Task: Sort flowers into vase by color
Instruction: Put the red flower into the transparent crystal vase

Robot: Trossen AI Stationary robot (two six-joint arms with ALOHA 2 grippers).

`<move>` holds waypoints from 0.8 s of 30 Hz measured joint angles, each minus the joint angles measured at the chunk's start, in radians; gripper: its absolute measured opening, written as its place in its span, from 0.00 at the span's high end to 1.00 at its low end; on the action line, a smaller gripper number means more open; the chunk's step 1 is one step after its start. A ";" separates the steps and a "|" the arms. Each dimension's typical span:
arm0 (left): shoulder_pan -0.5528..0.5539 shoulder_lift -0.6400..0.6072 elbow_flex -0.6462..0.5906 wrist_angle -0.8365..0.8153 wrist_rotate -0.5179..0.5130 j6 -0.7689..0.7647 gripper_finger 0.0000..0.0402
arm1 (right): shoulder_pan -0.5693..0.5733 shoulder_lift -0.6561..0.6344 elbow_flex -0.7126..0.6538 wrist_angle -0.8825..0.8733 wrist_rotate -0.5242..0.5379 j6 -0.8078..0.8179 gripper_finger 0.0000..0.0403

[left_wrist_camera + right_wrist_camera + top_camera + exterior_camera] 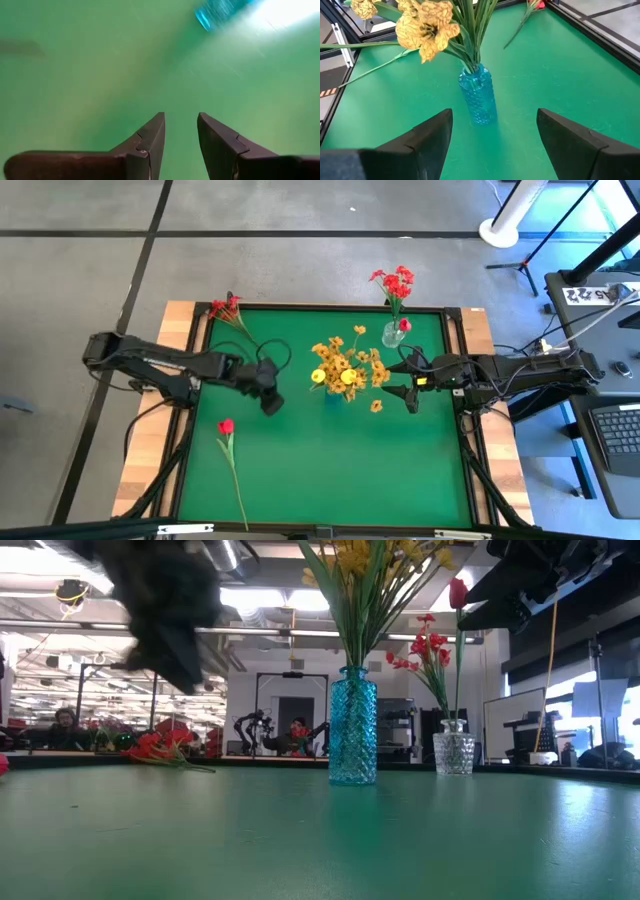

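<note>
A blue vase (pixel 333 392) (pixel 478 100) full of yellow flowers (pixel 347 365) stands at the table's middle. A clear vase (pixel 393 335) (pixel 453 753) at the far right holds red clusters (pixel 397 281) and a red tulip (pixel 404 325). Another red tulip (pixel 227 425) lies flat at the near left, its stem running toward the near edge. A red cluster (pixel 226 309) lies at the far left corner. My left gripper (pixel 272 405) (pixel 181 120) hangs open above bare table, left of the blue vase. My right gripper (pixel 407 383) (pixel 495 117) is open, right of that vase, holding nothing.
The green mat (pixel 330 470) has a dark raised frame around it. Bare mat spreads across the near half, right of the lying tulip. Beyond the table, the low view shows a room with other robot stations.
</note>
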 joint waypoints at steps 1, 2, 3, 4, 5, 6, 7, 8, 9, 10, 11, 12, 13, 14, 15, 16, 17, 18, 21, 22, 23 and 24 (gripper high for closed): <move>-0.042 -0.018 0.000 -0.018 0.009 -0.054 0.72 | 0.000 0.000 0.000 0.000 0.000 0.000 0.28; -0.087 -0.029 0.000 -0.022 0.013 -0.113 0.72 | 0.000 0.000 0.000 -0.002 0.000 0.000 0.28; -0.132 -0.039 0.000 -0.020 0.014 -0.172 0.72 | 0.000 0.000 0.000 -0.004 0.001 0.000 0.28; -0.177 -0.046 0.000 -0.021 0.014 -0.232 0.72 | 0.000 0.000 0.000 -0.005 0.001 0.000 0.28; -0.223 -0.051 0.000 -0.021 0.014 -0.295 0.72 | 0.000 0.000 0.000 -0.006 0.002 0.000 0.28; -0.267 -0.052 0.000 -0.020 0.013 -0.359 0.72 | 0.000 0.000 0.000 -0.006 0.004 0.000 0.28; -0.308 -0.052 0.000 -0.020 0.013 -0.418 0.72 | 0.000 0.000 0.000 -0.007 0.004 0.000 0.28; -0.351 -0.051 0.000 -0.020 0.008 -0.474 0.72 | 0.000 0.000 0.000 -0.007 0.004 0.000 0.28; -0.395 -0.050 0.000 -0.019 -0.005 -0.530 0.72 | 0.000 0.000 0.000 -0.007 0.003 0.000 0.28; -0.436 -0.050 0.000 -0.018 -0.021 -0.589 0.72 | 0.000 0.000 0.000 -0.007 0.003 0.000 0.28; -0.474 -0.050 0.000 -0.018 -0.038 -0.648 0.72 | 0.000 0.000 0.000 -0.007 0.002 0.000 0.28; -0.512 -0.050 0.000 -0.019 -0.055 -0.701 0.72 | 0.000 0.000 0.000 -0.008 -0.004 0.000 0.28; -0.547 -0.049 0.000 -0.019 -0.070 -0.754 0.72 | 0.000 0.000 0.000 -0.008 -0.004 -0.001 0.28; -0.581 -0.049 0.000 -0.019 -0.083 -0.812 0.72 | 0.000 0.000 0.000 -0.008 -0.004 -0.002 0.28; -0.611 -0.049 0.000 -0.019 -0.098 -0.867 0.72 | 0.000 0.000 0.000 -0.008 -0.005 -0.003 0.28; -0.641 -0.049 0.000 -0.023 -0.116 -0.922 0.72 | 0.000 0.000 0.000 -0.009 -0.005 -0.004 0.28; -0.671 -0.047 0.000 -0.035 -0.137 -0.974 0.72 | 0.000 0.000 0.000 -0.009 -0.005 -0.004 0.28; -0.697 -0.043 0.000 -0.054 -0.155 -1.027 0.72 | 0.000 0.000 0.000 -0.009 -0.005 -0.006 0.28; -0.770 -0.021 0.000 -0.130 -0.146 -1.186 0.72 | 0.000 0.000 0.000 -0.015 -0.005 -0.015 0.28; -0.789 -0.011 0.000 -0.155 -0.118 -1.239 0.72 | 0.000 0.000 0.000 -0.015 -0.005 -0.019 0.28; -0.805 0.000 0.000 -0.176 -0.087 -1.285 0.72 | 0.000 0.000 0.000 -0.016 -0.005 -0.022 0.28; -0.821 0.010 0.000 -0.194 -0.057 -1.327 0.72 | 0.000 0.000 0.000 -0.018 -0.005 -0.023 0.28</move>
